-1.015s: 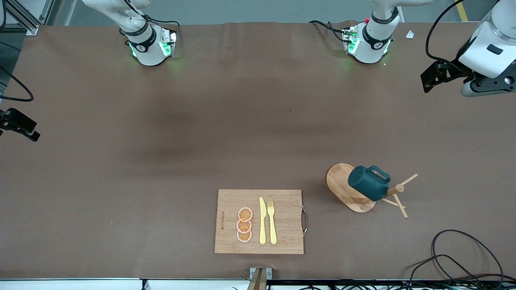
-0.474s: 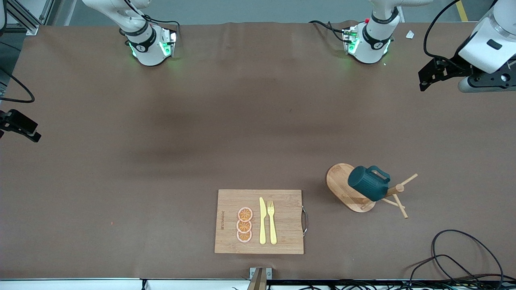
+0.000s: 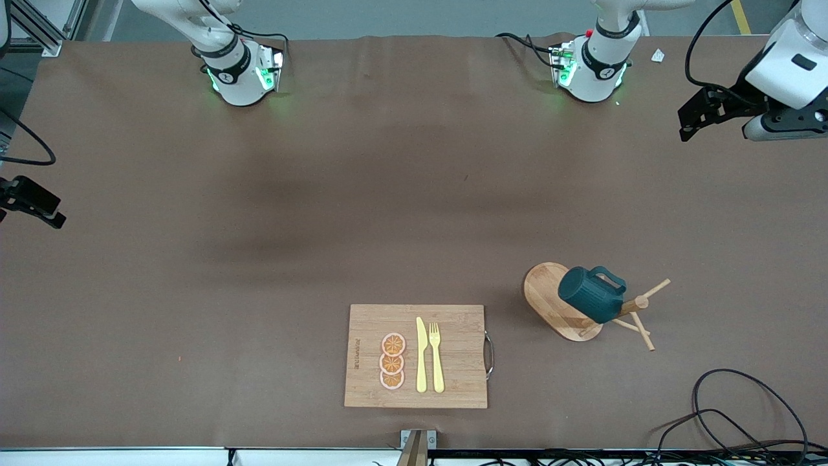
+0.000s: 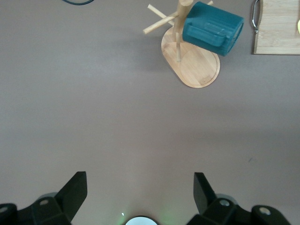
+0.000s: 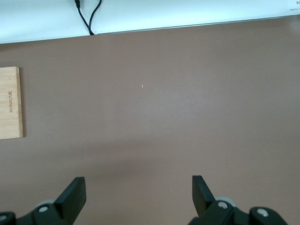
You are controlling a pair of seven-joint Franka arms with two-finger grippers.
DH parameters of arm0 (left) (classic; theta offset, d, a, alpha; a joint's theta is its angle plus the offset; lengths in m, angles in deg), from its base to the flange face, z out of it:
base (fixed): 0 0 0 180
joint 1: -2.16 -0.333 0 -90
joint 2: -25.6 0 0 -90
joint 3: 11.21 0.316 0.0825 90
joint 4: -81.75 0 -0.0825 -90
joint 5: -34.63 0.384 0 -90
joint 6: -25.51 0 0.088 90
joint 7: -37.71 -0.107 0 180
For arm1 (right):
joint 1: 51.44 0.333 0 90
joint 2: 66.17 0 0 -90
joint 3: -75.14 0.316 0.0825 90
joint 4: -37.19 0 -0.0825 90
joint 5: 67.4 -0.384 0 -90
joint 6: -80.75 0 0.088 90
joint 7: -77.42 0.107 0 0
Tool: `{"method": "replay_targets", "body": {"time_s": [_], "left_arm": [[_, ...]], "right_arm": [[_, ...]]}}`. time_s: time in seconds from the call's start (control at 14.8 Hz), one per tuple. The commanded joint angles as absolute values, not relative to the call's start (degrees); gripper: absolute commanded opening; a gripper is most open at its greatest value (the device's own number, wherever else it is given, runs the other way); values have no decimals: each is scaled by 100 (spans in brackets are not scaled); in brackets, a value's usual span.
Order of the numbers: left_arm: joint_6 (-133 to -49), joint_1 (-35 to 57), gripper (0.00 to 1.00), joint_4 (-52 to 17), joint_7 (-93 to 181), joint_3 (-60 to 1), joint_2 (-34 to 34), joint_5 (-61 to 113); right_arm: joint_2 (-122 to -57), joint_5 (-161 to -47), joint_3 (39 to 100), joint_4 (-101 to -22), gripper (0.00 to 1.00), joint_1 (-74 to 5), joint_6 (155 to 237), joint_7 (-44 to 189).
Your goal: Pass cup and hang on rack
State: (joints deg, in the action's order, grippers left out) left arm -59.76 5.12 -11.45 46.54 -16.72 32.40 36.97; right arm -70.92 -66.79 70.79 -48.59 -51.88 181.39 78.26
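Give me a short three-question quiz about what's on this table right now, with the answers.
1. True or false: the cup hangs on the rack.
2. What lies on the cutting board beside the knife and fork?
3. Is the left gripper open or shut? And the right gripper?

Key
1. True.
2. Three orange slices.
3. Both open, holding nothing.

We take this for a robotics lab: two white arm bases are bolted at the edge of a big table under plain brown covering, loose black cables trail near it, and an aluminium frame stands at its corner.
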Motion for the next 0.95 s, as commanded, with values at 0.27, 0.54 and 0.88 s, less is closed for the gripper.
{"method": "replay_targets", "body": {"time_s": [0.27,0.54,0.88], "left_arm": [[-5983,462,100,-1141,4545,-1666,3254,3595],[-5983,471,100,-1044,4527,-1666,3201,3612],[-5975,462,100,-983,4519,-1666,3201,3613]], "right_arm": [[-7109,-6617,7110,-4789,100,-5206,18139,7804],[-7109,-6617,7110,-4789,100,-5214,18139,7813],[-7118,-6626,7110,-4789,100,-5232,18139,7812]]}}
